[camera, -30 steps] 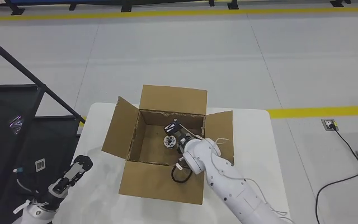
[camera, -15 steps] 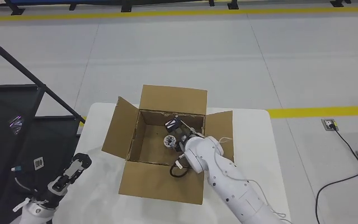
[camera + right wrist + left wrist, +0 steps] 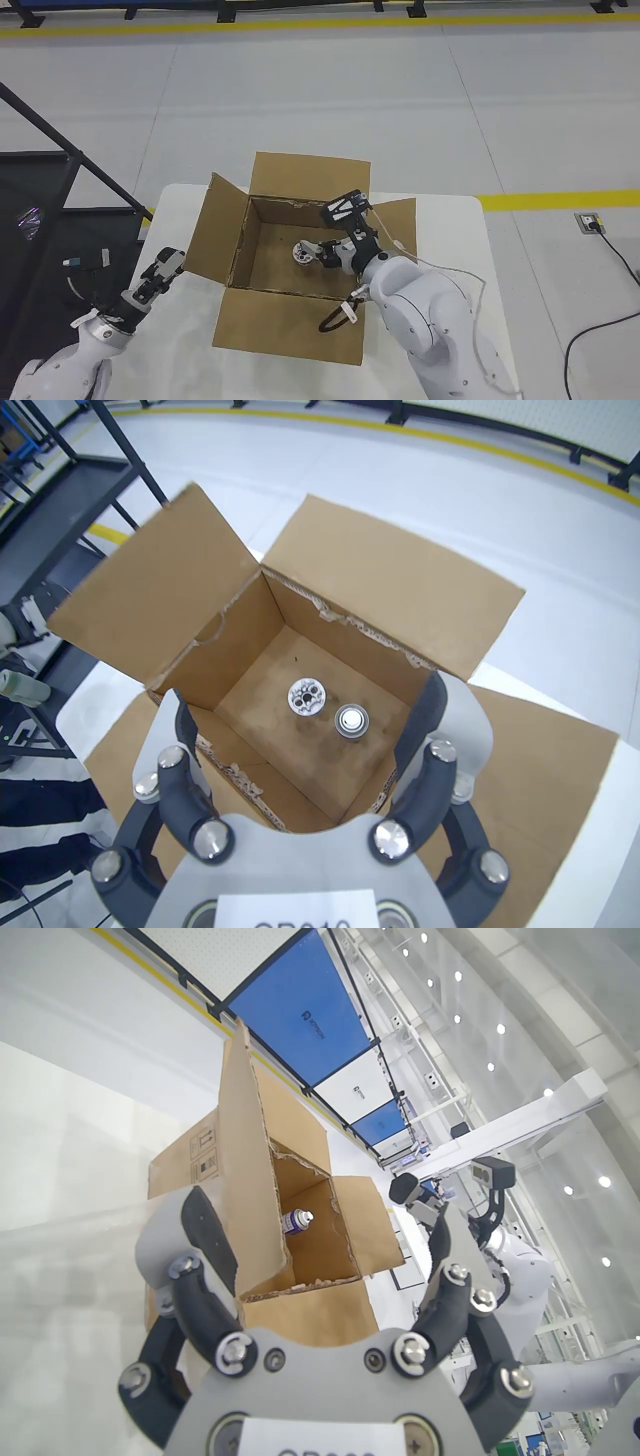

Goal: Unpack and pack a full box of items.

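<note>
— what's the near arm doing?
— the left claw [image 3: 320, 1213] sits low over the white counter [image 3: 190, 340], fingers spread wide with nothing in them, just beside the left flap of the brown cardboard box [image 3: 380, 580]. i can't tell whether it touches.
— and the other one?
— the right claw [image 3: 306, 695] hangs above the open box, also wide and empty, pointing nearly level.
— what's inside?
— on the box floor there's a silver-topped spray can [image 3: 351, 720] standing upright. just beside it is a white round piece with holes in its top [image 3: 306, 698]. both are near the middle, clear of the walls.
— so a pick comes next?
— no, the right claw has just let go and is backing out, while the left one goes to the left flap. for a later pick, go down plumb, keep both fingers off the torn rim and straddle one item only. they stand close, so a finger in the gap could tip the neighbour. for the can, grip low on its body.
</note>
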